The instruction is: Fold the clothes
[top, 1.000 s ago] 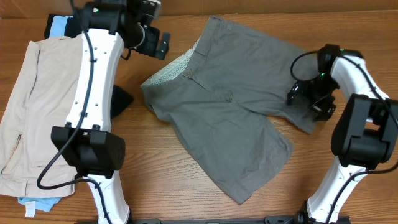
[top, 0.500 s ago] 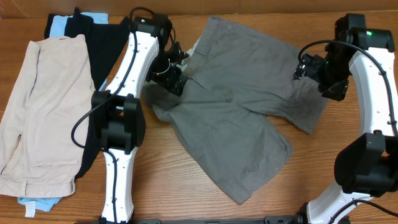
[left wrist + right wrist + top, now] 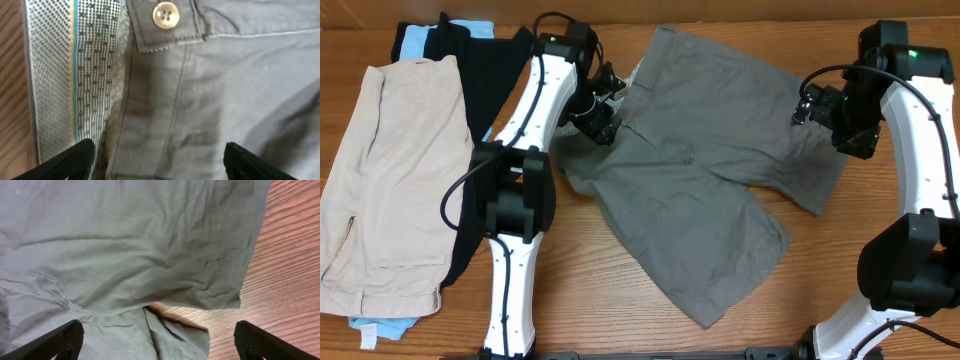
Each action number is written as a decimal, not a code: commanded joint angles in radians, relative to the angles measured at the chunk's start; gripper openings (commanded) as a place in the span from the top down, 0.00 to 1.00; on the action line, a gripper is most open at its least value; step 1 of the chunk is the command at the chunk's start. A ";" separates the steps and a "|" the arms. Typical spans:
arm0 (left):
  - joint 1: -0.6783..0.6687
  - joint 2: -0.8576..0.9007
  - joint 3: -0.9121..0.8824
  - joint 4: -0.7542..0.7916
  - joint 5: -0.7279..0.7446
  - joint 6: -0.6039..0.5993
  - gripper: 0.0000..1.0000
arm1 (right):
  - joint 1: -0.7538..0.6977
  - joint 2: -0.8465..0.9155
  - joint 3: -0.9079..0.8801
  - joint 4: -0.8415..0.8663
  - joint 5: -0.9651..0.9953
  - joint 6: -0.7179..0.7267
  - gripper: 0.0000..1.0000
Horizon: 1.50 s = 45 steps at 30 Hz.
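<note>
Left pincer first: from overhead we see it at the upper middle of the frame, over the waistband of the grey shorts, its jaws apart and nothing caught between them. We find the shorts spread flat on the wooden table from the upper centre towards the lower right, waistband at the upper left of the garment, one leg reaching right and the other running down to the lower right. We see the right pincer at the upper right, above the hem of the right-hand leg, jaws likewise wide and empty. At the left of the frame lie beige shorts, partly on top of a black garment, with a pale blue cloth showing at the top. In the left wrist view we see both fingertips in the bottom corners, far apart, with grey cloth between them; we cannot tell whether they touch it. A pale button sits at the top, and the patterned lining with a teal stripe runs down the left. In the right wrist view the fingertips again stand wide in the bottom corners, above rumpled grey cloth whose hem ends at the right against bare wood.
</note>
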 commanded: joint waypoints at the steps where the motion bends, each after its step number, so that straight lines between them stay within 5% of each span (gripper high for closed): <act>1: 0.005 0.039 0.006 0.014 -0.004 0.050 0.20 | 0.002 -0.001 0.001 0.011 -0.002 -0.004 0.00; 12: 0.013 0.080 0.006 0.027 -0.063 0.048 0.27 | 0.002 -0.001 0.001 0.014 -0.001 -0.004 0.00; 22: 0.011 0.073 0.032 -0.056 -0.076 0.018 0.96 | 0.002 -0.001 0.001 0.024 -0.002 -0.004 0.00; 37: 0.036 0.072 0.454 -0.210 -0.260 -0.192 0.96 | 0.002 -0.001 0.000 0.015 -0.002 -0.004 0.00; 45: 0.070 0.074 0.414 -0.248 -0.338 -0.208 0.93 | 0.002 -0.001 0.000 0.011 -0.002 -0.004 0.00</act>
